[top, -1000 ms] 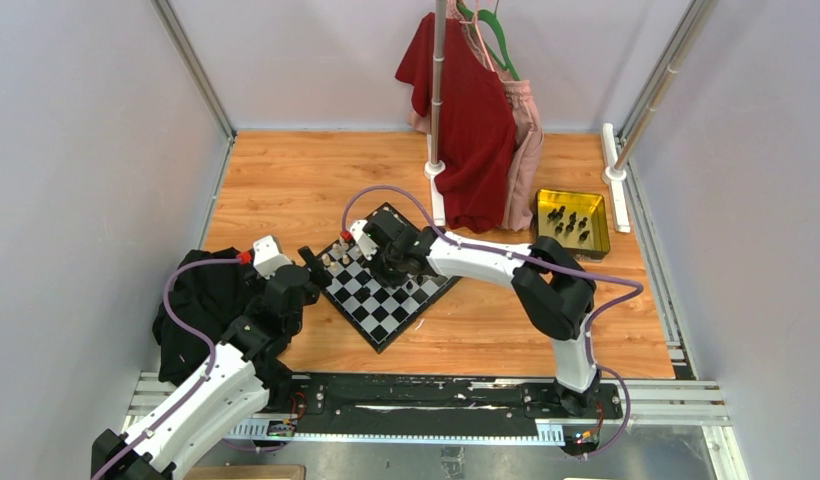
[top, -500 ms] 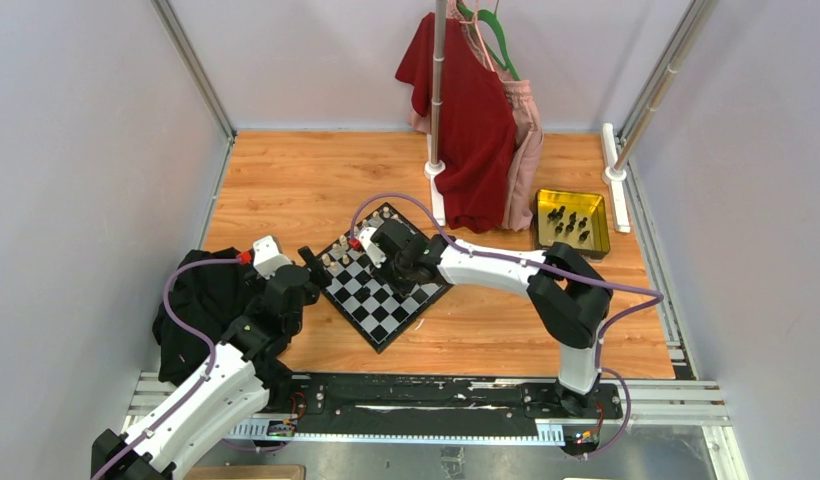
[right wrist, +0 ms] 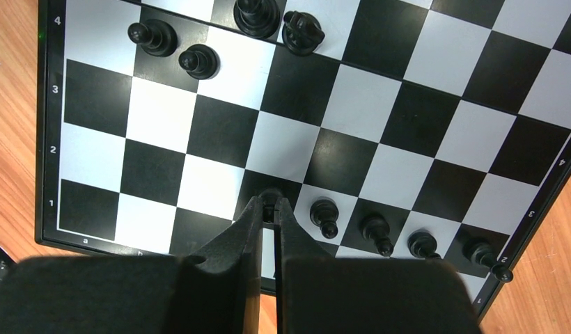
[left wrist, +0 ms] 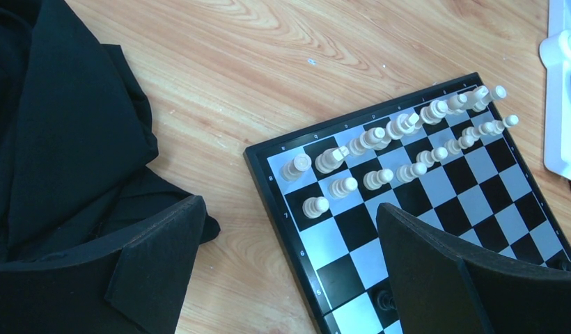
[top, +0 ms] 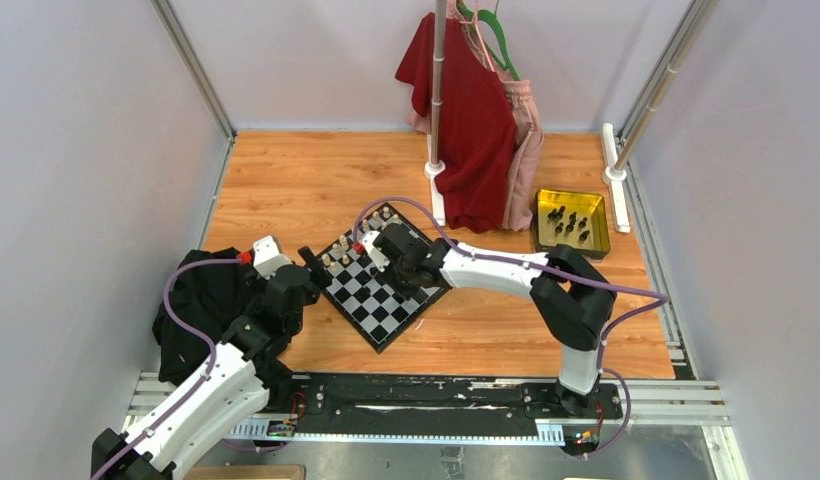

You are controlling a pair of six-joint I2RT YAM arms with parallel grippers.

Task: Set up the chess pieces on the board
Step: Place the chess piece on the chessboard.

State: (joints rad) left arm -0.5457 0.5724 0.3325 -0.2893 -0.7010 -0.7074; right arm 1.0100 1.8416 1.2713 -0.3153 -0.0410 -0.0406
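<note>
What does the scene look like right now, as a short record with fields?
Right gripper: shut on a black piece, low over the board
Left gripper: open, empty, near the board's corner
Cream pieces: two rows on the board
Other black pieces: several on the board, more in the yellow tray
Beside the board: black cloth

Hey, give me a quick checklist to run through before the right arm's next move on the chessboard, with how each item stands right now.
1. Grip: right gripper shut on the black piece: ok.
2. Seating: black piece down on the board: cannot tell.
3. Clearance: neighbouring black pawn apart from the fingers: ok, narrowly.
4. Other arm: left gripper open, empty: ok.
5. Far side: cream pieces upright in two rows: ok.
6. Supply: yellow tray emptied: not ok, black chessmen inside.
</note>
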